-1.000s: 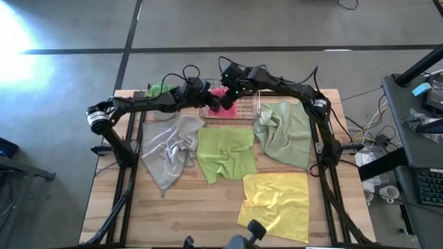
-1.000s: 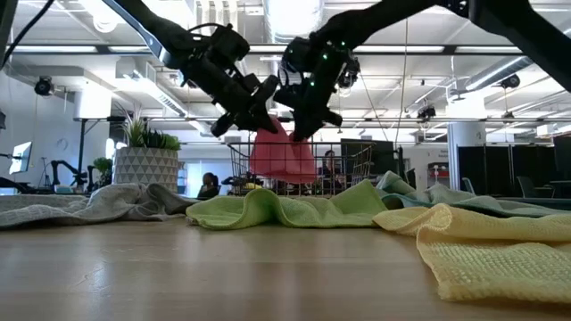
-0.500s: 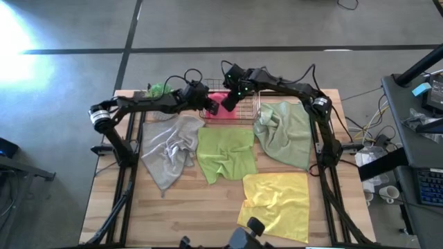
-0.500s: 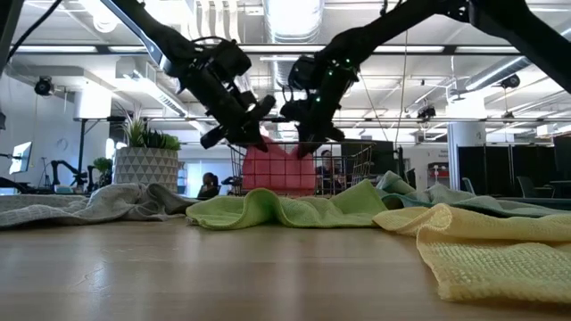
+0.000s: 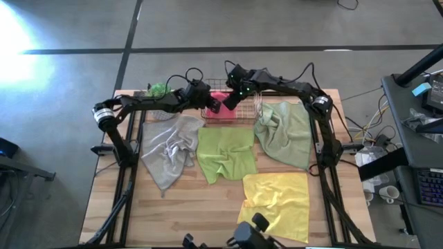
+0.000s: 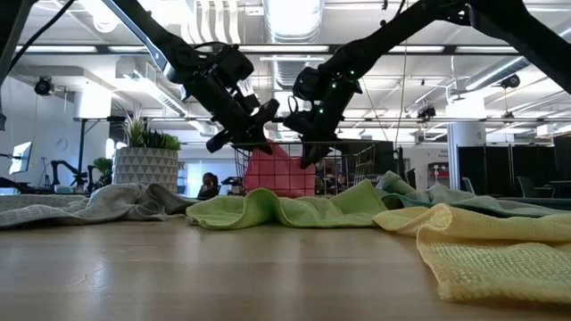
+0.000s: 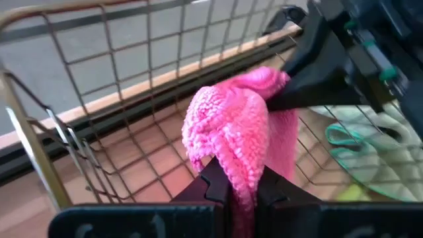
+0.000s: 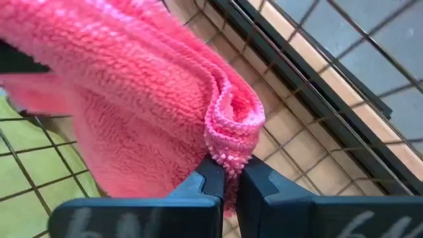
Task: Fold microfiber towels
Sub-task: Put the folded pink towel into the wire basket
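Both grippers have moved a little down since the earlier frames, and the hot pink towel (image 5: 220,111) now hangs lower, its bottom part inside the copper wire basket (image 5: 246,117). The left gripper (image 5: 212,105) is pressed together on one upper corner of this towel; in its wrist view the pink cloth (image 7: 239,142) rises from between the two dark fingers (image 7: 213,188). The right gripper (image 5: 231,99) is also pinched on the pink towel, on the other upper corner, and the folded edge (image 8: 232,125) sits just above its closed fingertips. In the low view the towel (image 6: 278,172) hangs between the two grippers, the left one (image 6: 252,134) and the right one (image 6: 310,143) close to each other above the basket.

On the table in front of the basket lie the other cloths: the grey towel (image 5: 168,149) on the left, the lime green towel (image 5: 225,153) in the middle and touching the grey one, the pale sage green towel (image 5: 287,133) on the right, and the yellow towel (image 5: 279,202) near the front edge. All four are spread open and wrinkled
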`<move>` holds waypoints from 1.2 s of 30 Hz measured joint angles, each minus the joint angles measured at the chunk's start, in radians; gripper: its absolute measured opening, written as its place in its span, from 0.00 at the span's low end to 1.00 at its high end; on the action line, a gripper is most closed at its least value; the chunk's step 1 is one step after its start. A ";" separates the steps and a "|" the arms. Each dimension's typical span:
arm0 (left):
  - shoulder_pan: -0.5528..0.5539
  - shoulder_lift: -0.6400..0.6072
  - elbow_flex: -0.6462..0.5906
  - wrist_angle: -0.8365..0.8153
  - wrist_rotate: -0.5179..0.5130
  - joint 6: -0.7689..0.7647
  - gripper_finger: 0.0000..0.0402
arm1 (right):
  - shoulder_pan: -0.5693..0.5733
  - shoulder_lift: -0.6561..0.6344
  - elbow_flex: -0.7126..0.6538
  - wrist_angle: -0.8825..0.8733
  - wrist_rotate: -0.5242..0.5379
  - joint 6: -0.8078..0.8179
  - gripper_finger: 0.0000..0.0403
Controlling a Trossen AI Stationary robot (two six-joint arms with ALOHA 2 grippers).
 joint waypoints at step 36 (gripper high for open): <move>-0.003 -0.163 0.003 -0.022 0.014 0.166 0.33 | -0.023 -0.001 -0.002 -0.041 0.013 0.009 0.02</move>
